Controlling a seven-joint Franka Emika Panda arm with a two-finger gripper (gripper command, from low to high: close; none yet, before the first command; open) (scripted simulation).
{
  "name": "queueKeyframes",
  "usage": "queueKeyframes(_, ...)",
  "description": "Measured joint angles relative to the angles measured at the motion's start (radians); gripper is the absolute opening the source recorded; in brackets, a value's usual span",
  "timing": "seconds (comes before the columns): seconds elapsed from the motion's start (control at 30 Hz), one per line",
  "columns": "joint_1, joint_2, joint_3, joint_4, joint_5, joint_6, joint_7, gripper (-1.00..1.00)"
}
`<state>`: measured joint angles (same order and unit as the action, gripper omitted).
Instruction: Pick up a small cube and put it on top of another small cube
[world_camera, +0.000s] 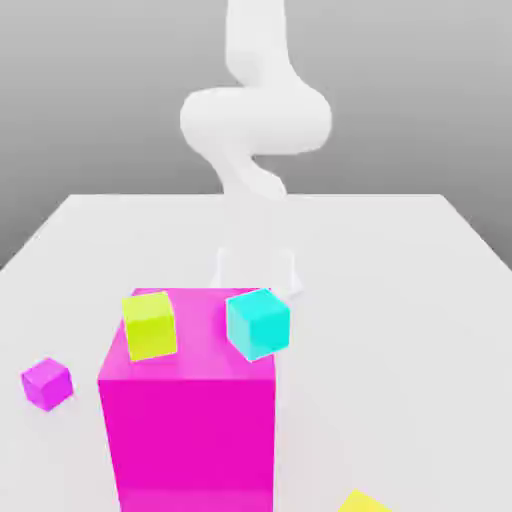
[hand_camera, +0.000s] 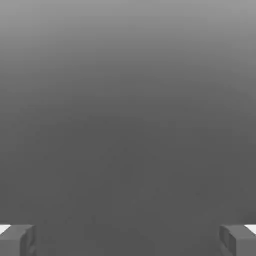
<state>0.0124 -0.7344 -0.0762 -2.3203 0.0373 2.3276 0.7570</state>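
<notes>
Four blocks and a yellow corner: what sits on the white table (world_camera: 440, 260) in the exterior view.
Arm: the white robot arm (world_camera: 255, 120) comes down from the far side, above the table's middle.
Gripper: the gripper (world_camera: 257, 272) is out of the exterior view; its grey fingers stand well apart, with nothing between them. In the hand view the gripper (hand_camera: 128, 239) shows two grey fingertips (hand_camera: 17, 240) at opposite edges, a wide gap between them over plain grey surface.
Small purple-magenta cube: the purple cube (world_camera: 46, 383) rests on the table at the exterior view's left, near side, apart from the big block and well apart from the gripper.
Small cyan cube: the cyan cube (world_camera: 258, 323) appears at the right top corner of the big block, tilted; whether it rests on the block or lies behind it I cannot tell.
Yellow-green cube: the yellow-green cube (world_camera: 150, 324) appears at the left top corner of the big block, also tilted.
Big block: the big magenta block (world_camera: 188, 430) stands nearest the camera, centre-left.
Yellow corner: a yellow piece (world_camera: 362, 502) peeks in at the near right edge.
</notes>
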Motion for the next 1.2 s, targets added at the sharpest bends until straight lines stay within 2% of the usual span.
queueKeyframes(0.37, 0.026, 0.396, -0.315, -0.118, 0.197, 0.169, -0.227, 0.00)
queueKeyframes(0.63, -0.038, 0.689, -0.455, -0.204, 0.334, 0.291, -0.386, 0.00)
queueKeyframes(0.77, -0.113, 0.820, -0.483, -0.250, 0.353, 0.361, -0.429, 0.00)
queueKeyframes(0.87, -0.145, 0.905, -0.528, -0.289, 0.322, 0.422, -0.431, 0.00)
queueKeyframes(0.9, -0.136, 0.921, -0.534, -0.295, 0.305, 0.432, -0.421, 0.00)
queueKeyframes(0.97, -0.153, 0.964, -0.505, -0.289, 0.336, 0.458, -0.446, 0.00)
queueKeyframes(1.2, -0.328, 1.133, -0.284, -0.238, 0.548, 0.569, -0.609, 0.00)
